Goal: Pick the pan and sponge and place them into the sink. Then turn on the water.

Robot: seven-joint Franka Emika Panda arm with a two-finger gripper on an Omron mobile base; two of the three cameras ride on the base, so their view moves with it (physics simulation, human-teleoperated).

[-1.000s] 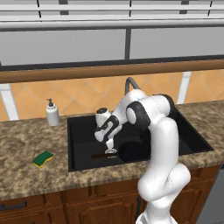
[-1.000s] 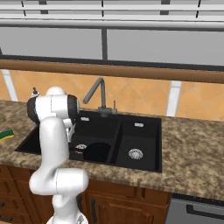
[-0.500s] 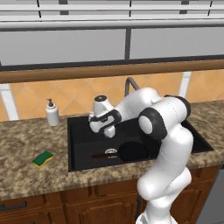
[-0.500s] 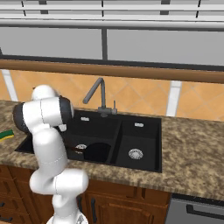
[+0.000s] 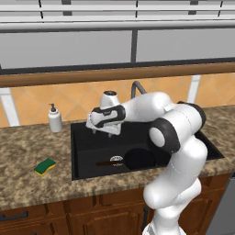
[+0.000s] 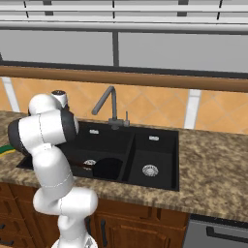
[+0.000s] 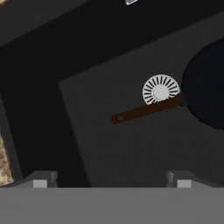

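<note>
The black pan (image 5: 140,158) lies flat in the left basin of the sink (image 5: 73,153), its brown handle (image 5: 109,163) pointing left beside the drain. My gripper (image 5: 103,130) hangs open and empty above the basin's back left part, well clear of the pan. In the hand view the gripper (image 7: 111,181) looks down at the pan (image 7: 205,87), its handle (image 7: 146,109) and the silver drain (image 7: 160,89). The yellow-green sponge (image 5: 44,166) rests on the counter left of the sink. From the right side the pan (image 6: 109,167) shows in the sink (image 6: 131,155), and the sponge (image 6: 6,149) peeks out behind the arm.
A white soap dispenser (image 5: 55,118) stands on the counter at the back left. The dark gooseneck faucet (image 6: 109,104) rises behind the sink's middle, with no stream from it. The right basin has its own drain (image 6: 150,170). Speckled stone counter (image 6: 213,164) runs right of the sink.
The gripper has risen from low over the pan's handle and swung up and left over the basin. It stays open. The pan rests where it was.
</note>
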